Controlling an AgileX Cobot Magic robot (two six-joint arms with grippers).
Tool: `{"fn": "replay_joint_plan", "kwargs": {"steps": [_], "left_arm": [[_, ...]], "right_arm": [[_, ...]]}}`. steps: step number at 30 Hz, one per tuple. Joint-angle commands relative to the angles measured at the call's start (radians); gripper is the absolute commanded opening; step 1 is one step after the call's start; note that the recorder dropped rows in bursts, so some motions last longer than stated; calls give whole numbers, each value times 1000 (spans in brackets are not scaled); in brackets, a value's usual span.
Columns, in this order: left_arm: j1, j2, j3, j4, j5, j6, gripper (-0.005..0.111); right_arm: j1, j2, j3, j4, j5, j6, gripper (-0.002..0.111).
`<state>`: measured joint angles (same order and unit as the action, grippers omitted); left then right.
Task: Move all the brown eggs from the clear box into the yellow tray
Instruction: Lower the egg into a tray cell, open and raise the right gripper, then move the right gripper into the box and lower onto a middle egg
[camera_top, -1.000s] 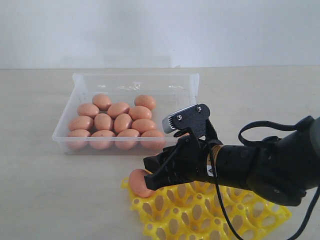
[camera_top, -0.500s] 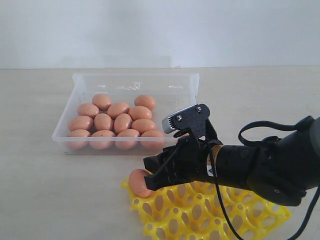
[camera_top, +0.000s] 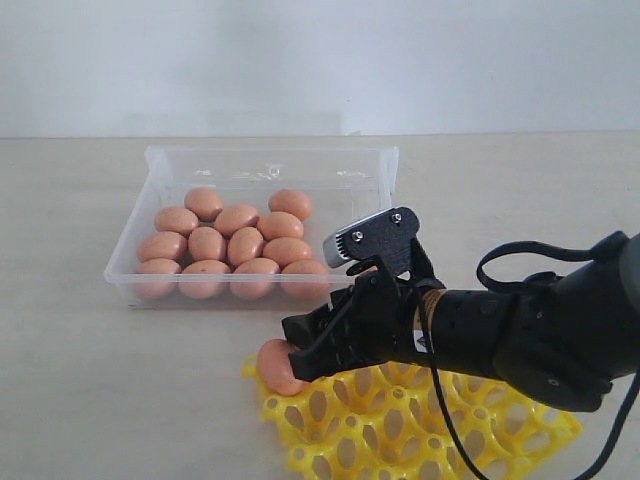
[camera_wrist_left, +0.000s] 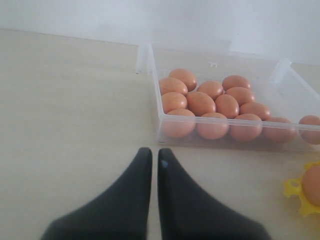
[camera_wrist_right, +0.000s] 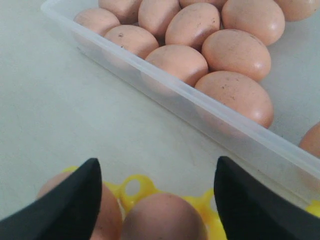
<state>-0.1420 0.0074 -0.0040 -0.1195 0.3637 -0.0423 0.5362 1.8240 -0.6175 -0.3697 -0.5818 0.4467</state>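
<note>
Since half a second ago the right hand (camera_wrist_right: 157, 167) has spread its fingers; nothing else in the exterior view has shifted.

Right hand: fingers wide, gripping nothing. One brown egg (camera_wrist_right: 162, 217) sits low between them, apart from both, apparently seated in a cup of the yellow tray (camera_top: 400, 430). A second egg (camera_top: 275, 365) sits in the tray's corner cup at lower centre-left of the exterior frame, just beside it.

Left hand (camera_wrist_left: 154, 152): fingers almost touching, empty, over bare tabletop (camera_top: 60, 350), off a front corner of the clear box (camera_top: 270, 152). It does not show in the exterior frame.

Remaining brown eggs (camera_top: 245, 245): about a dozen, packed in the left and centre of the box, at centre-left of the exterior frame.

Relation to note: from the right hand the box lies up and left in the exterior frame, and its front wall stands between the fingers and the front row. The closest egg (camera_top: 305, 278) lies right behind that wall, on its side with its long axis roughly along the wall.

Judgement: the right hand looks nearer. You would need to lift clear of the seated egg, cross the rim, then come down from above with the fingers across the short axis.
</note>
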Motion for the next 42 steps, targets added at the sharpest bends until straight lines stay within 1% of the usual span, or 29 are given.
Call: {"fn": "replay_joint_plan", "kwargs": {"steps": [1,6,10,12,13,16,19,20,23,27,31,33,36,38,40,42], "left_arm": [[-2,4,4,4,-9,4,4],[-2,4,4,4,-9,4,4],[-2,4,4,4,-9,4,4],[-2,4,4,4,-9,4,4],[-2,4,4,4,-9,4,4],[-2,4,4,4,-9,4,4],[-2,4,4,4,-9,4,4],[-2,4,4,4,-9,4,4],[-2,4,4,4,-9,4,4],[-2,4,4,4,-9,4,4],[-2,4,4,4,-9,4,4],[-2,4,4,4,-9,4,4],[-2,4,4,4,-9,4,4],[-2,4,4,4,-9,4,4],[-2,4,4,4,-9,4,4],[-2,4,4,4,-9,4,4]], "right_arm": [[-8,-12,-3,-6,1,-10,59],[-8,-117,-3,-2,1,-16,59],[-8,-263,-3,4,3,-16,59],[-8,-336,-3,21,3,-27,57],[-8,-364,-3,32,5,-48,53],[-8,-455,-4,113,21,-204,34],[-8,-533,-5,272,24,-415,6],[-8,-554,-10,325,27,-469,-1],[-8,-591,-34,531,29,-649,0],[-8,-595,-67,734,42,-857,0],[-13,-593,-120,929,190,-1073,0],[-36,-593,-147,1023,282,-1192,0],[-104,-593,-182,1187,389,-1322,0],[-178,-593,-194,1267,440,-1336,0],[-254,-591,-196,1306,493,-1336,0],[-346,-580,-196,1306,569,-1337,0]]}}
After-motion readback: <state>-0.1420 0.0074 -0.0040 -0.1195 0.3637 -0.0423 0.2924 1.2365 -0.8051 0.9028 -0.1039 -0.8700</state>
